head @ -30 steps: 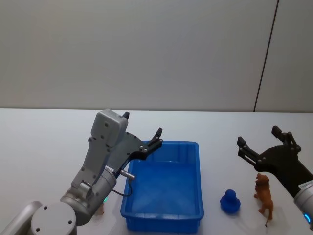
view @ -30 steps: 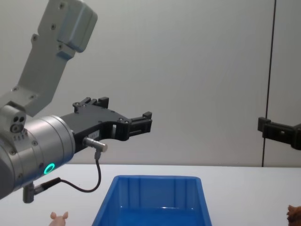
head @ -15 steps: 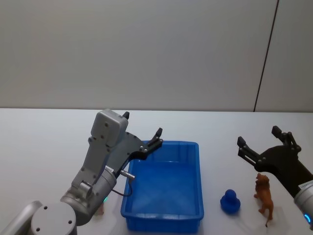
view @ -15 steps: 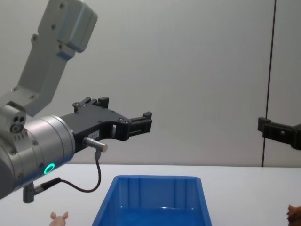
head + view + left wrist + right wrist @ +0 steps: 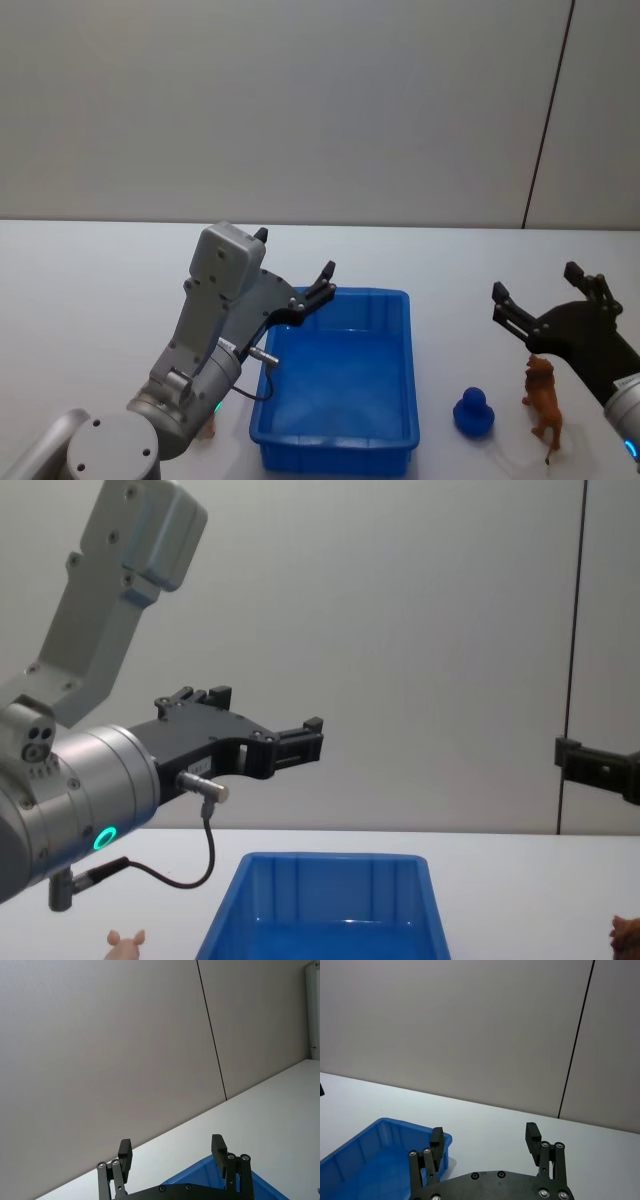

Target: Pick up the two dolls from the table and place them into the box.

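The blue box [image 5: 403, 330] stands on the white table [image 5: 90, 290], its inside bare. To its right lie the two dolls: a round dark blue one [image 5: 473, 412] and, further right, a brown lion-like one [image 5: 543, 398], whose top shows in the chest view [image 5: 626, 935]. My right gripper [image 5: 535, 283] hovers open just above and behind the brown doll, touching neither doll. Raised by the box's far left corner, my left gripper [image 5: 295, 255] is open with nothing in it. The wrist views show the left gripper [image 5: 171, 1146] and the right gripper [image 5: 485, 1135] with their fingers spread.
A small pink figurine [image 5: 125, 942] lies on the table left of the box, near my left arm's base. The tabletop runs wide and bare to the far wall. A dark vertical seam [image 5: 548, 110] marks the wall behind.
My right gripper has drifted slightly to the right. The left arm, the box and both dolls have stayed in place.
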Tool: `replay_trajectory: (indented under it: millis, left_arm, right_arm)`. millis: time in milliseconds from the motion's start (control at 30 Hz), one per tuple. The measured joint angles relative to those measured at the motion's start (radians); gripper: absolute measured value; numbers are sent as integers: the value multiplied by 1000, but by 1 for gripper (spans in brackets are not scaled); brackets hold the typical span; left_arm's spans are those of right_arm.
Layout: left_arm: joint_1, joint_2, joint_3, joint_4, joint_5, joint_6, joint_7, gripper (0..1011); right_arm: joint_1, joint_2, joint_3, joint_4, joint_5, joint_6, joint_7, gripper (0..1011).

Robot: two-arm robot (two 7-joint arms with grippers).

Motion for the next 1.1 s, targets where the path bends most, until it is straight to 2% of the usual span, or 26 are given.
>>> replay_trajectory:
  millis: [567,833,1100]
  left_arm:
    - [0,0,0,0,0,0,0,1001]
    - [0,0,0,0,0,0,0,1001]
    - [0,0,0,0,0,0,0,1001]
  right_arm:
    - [-26,-14,-4,-23,-55,153,-120,1001]
    - [-31,-21,-3,9,-67,205,-139,1001]
    - [-27,-30,-2,59,-69,231,-130,1001]
